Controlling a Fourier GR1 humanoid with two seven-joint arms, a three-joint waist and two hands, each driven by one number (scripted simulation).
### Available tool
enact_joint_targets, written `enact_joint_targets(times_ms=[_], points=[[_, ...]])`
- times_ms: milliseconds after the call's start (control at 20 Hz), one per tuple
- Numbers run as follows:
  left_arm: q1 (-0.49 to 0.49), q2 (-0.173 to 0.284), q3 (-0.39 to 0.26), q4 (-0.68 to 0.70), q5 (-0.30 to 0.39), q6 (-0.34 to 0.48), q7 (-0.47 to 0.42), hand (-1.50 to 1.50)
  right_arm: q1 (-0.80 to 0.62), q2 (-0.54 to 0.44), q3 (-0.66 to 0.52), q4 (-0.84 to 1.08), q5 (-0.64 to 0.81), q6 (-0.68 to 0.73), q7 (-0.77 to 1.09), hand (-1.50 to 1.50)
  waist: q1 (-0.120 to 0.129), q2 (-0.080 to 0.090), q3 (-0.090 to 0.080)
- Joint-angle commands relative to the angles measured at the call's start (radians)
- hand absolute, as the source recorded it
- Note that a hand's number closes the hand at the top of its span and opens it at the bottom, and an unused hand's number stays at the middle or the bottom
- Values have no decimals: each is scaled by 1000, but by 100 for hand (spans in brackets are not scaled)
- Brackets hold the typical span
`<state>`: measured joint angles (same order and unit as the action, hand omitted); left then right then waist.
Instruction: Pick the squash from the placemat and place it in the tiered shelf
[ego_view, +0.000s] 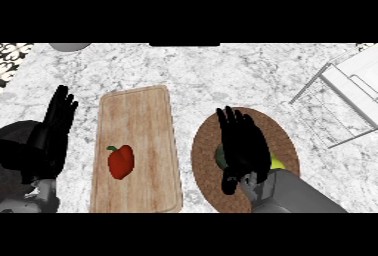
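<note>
The squash (221, 156) lies on the round brown placemat (280, 135), mostly hidden under my right hand (242, 145); only a green edge at its left and a yellow-green bit (277, 163) at its right show. That hand hovers flat over it with straight fingers pointing away from me. The white wire tiered shelf (347, 95) stands at the far right of the counter. My left hand (53, 127) rests open at the left edge, fingers up.
A wooden cutting board (140, 125) lies left of the placemat with a red bell pepper (121, 161) on it. A grey round object (70, 46) sits at the back left. Marble counter surrounds everything.
</note>
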<state>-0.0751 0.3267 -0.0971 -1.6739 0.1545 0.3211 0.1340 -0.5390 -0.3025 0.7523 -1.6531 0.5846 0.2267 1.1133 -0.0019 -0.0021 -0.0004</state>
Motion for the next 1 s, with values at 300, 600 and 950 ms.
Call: enact_joint_targets(times_ms=[300,600,950], points=[[56,-22,35,-23,-33,-39,-32,0,85,79,-85,88,135,29,-37,-150,6,1,0],[-89,-61,75,102,-37,-69,5,0,117,118,-134,73,216,75,-97,-150,0,2,0],[29,-103,55,1,-73,-82,-4,0,123,210,-204,225,282,56,-174,-150,6,2,0]])
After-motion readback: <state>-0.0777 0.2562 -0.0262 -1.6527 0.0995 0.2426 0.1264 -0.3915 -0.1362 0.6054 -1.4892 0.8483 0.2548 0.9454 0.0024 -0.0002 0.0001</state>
